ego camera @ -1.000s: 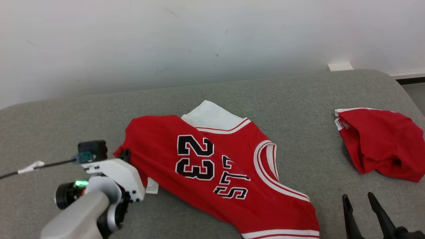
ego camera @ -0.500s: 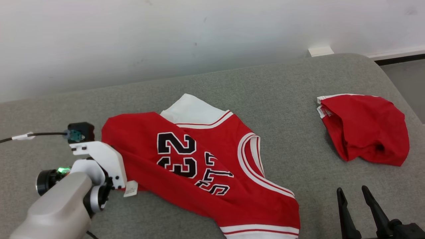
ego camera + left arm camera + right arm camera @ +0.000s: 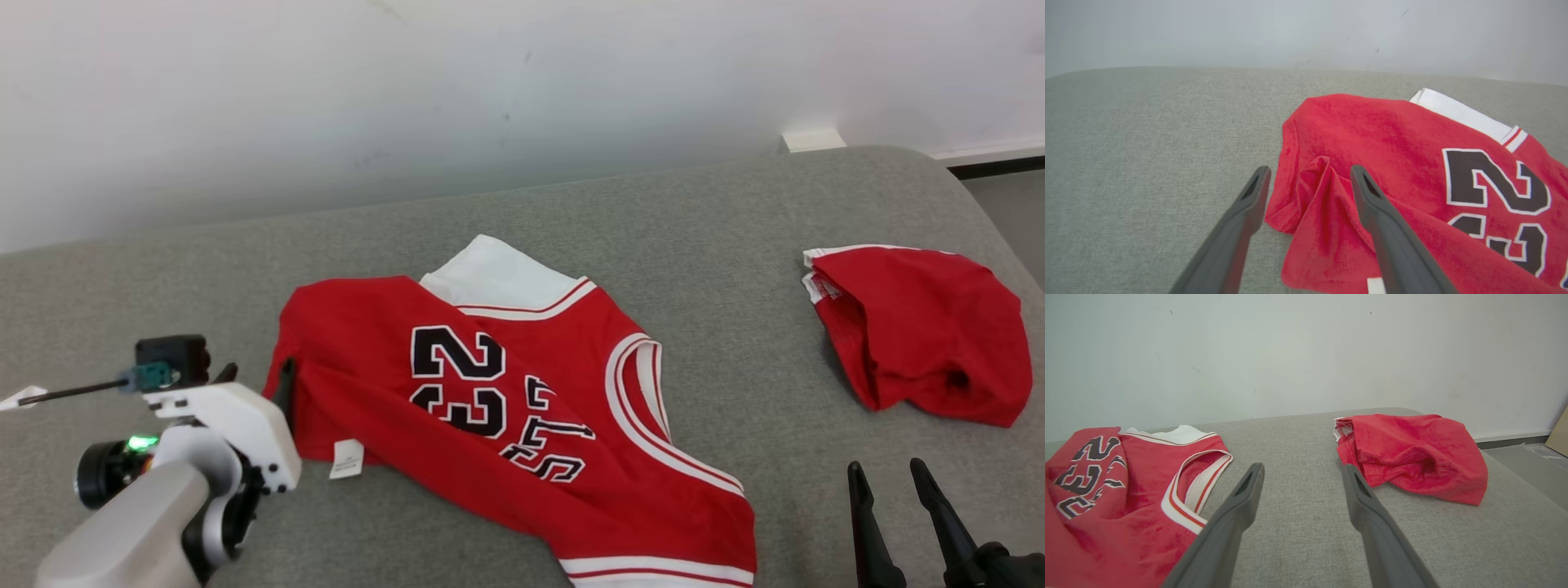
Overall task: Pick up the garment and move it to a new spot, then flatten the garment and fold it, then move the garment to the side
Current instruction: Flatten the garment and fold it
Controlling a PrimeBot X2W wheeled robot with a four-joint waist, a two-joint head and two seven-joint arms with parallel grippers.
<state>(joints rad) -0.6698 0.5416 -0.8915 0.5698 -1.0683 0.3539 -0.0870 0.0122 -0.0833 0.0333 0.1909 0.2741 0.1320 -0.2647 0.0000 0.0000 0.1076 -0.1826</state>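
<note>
I see my left gripper (image 3: 1309,169) with fingers spread apart, straddling a bunched corner of the red jersey (image 3: 506,408), which lies mid-frame on the grey desk (image 3: 163,269). My right gripper (image 3: 887,469) has its fingers apart, empty, at lower right.

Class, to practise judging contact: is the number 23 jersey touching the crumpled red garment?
Apart. The head view shows bare grey cushion between the jersey and the crumpled red garment.
</note>
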